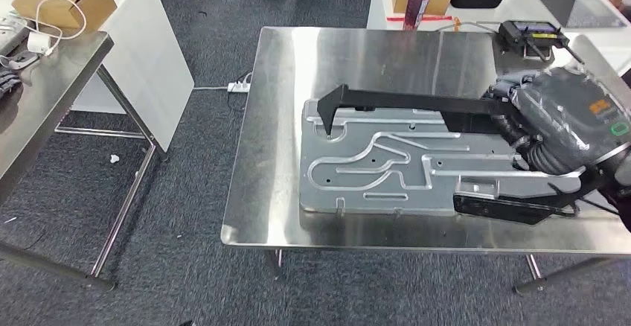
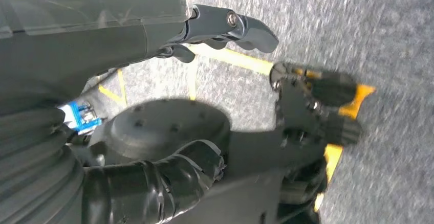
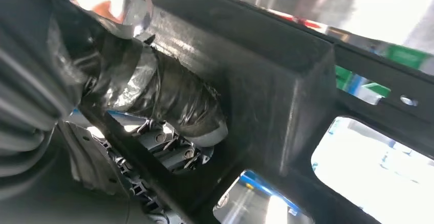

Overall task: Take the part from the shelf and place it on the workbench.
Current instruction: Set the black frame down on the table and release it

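While the right hand (image 1: 554, 129) grips the black frame (image 1: 417, 103) at its right end, the grey plate part (image 1: 387, 166) lies flat on the workbench (image 1: 283, 117), long axis running leftward from it; left hand (image 2: 153, 147) hangs empty, fingers apart.

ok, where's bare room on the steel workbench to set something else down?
Free: the workbench strip left of the metal part, and the back stretch between the part and the black device. Crowded: the right side, where the right hand grips the black frame over the part.
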### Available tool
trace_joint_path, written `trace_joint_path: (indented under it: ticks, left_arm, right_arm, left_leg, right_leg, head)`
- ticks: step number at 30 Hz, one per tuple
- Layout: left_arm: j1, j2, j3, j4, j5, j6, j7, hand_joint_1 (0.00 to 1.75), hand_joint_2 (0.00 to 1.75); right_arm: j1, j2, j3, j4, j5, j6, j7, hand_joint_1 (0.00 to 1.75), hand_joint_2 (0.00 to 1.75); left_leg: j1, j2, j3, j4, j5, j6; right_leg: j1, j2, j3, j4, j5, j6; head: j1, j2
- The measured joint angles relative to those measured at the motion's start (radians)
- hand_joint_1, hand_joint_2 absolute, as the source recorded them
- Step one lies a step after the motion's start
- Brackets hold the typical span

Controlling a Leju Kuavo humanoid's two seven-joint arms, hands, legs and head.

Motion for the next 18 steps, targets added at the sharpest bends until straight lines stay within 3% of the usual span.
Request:
trace_joint_path:
  ticks: [3, 4, 5, 6, 8, 10, 14, 18]
  left_arm:
    - [-0.001, 0.000, 0.001, 0.000, 0.000, -0.002, -0.007, 0.00, 1.75]
    - [-0.001, 0.000, 0.002, 0.000, 0.000, -0.002, -0.009, 0.00, 1.75]
    - [0.000, 0.000, 0.002, 0.000, 0.000, -0.003, -0.012, 0.00, 1.75]
    - [0.001, 0.000, 0.003, 0.000, 0.000, -0.004, -0.013, 0.00, 1.75]
    - [0.001, -0.001, 0.005, 0.000, 0.000, -0.005, -0.015, 0.00, 1.75]
    - [0.000, -0.002, 0.006, 0.000, 0.000, -0.005, -0.016, 0.00, 1.75]
    - [-0.001, -0.004, 0.011, 0.000, -0.001, -0.004, -0.016, 0.00, 1.75]
    - [0.000, -0.006, 0.015, 0.000, 0.000, -0.002, -0.016, 0.00, 1.75]
  right_arm:
    - [0.040, -0.007, 0.004, 0.055, 0.072, -0.031, 0.001, 1.75, 1.75]
    - [0.068, -0.004, 0.005, 0.077, 0.109, -0.044, -0.003, 1.75, 1.75]
    - [0.099, 0.000, 0.007, 0.099, 0.148, -0.057, -0.008, 1.75, 1.75]
    - [0.128, 0.007, 0.008, 0.121, 0.183, -0.068, -0.014, 1.75, 1.75]
    - [0.172, 0.020, 0.010, 0.154, 0.230, -0.083, -0.021, 1.75, 1.75]
    - [0.212, 0.033, 0.009, 0.180, 0.268, -0.091, -0.024, 1.75, 1.75]
    - [0.315, 0.084, 0.003, 0.242, 0.384, -0.127, -0.035, 1.75, 1.75]
    - [0.394, 0.149, -0.008, 0.316, 0.447, -0.178, -0.051, 1.75, 1.75]
  left_leg:
    - [0.034, 0.011, -0.112, 0.177, -0.048, -0.031]
    - [0.045, 0.014, -0.140, 0.208, -0.043, -0.041]
    - [0.055, 0.017, -0.148, 0.201, -0.019, -0.052]
    - [0.065, 0.020, -0.137, 0.156, 0.021, -0.063]
    - [0.075, 0.025, -0.087, 0.028, 0.090, -0.082]
    - [0.075, 0.026, -0.059, -0.036, 0.102, -0.080]
    - [0.076, 0.018, -0.054, -0.043, 0.097, -0.063]
    - [0.073, 0.014, -0.048, -0.044, 0.089, -0.050]
  right_leg:
    - [-0.014, -0.008, 0.023, -0.012, -0.010, 0.009]
    - [-0.021, -0.010, 0.029, -0.011, -0.016, 0.016]
    - [-0.029, -0.012, 0.036, -0.010, -0.023, 0.025]
    - [-0.038, -0.013, 0.043, -0.006, -0.030, 0.035]
    - [-0.051, -0.013, 0.052, 0.004, -0.046, 0.057]
    - [-0.052, -0.013, 0.053, 0.010, -0.057, 0.072]
    - [-0.050, -0.017, 0.065, -0.004, -0.057, 0.058]
    - [-0.050, -0.023, 0.082, -0.023, -0.056, 0.059]
  head:
    - [-0.003, 0.000]
    - [-0.004, 0.000]
    - [-0.004, 0.000]
    - [-0.004, 0.000]
    - [-0.005, 0.000]
    - [-0.009, 0.000]
    - [-0.009, 0.000]
    - [-0.009, 0.000]
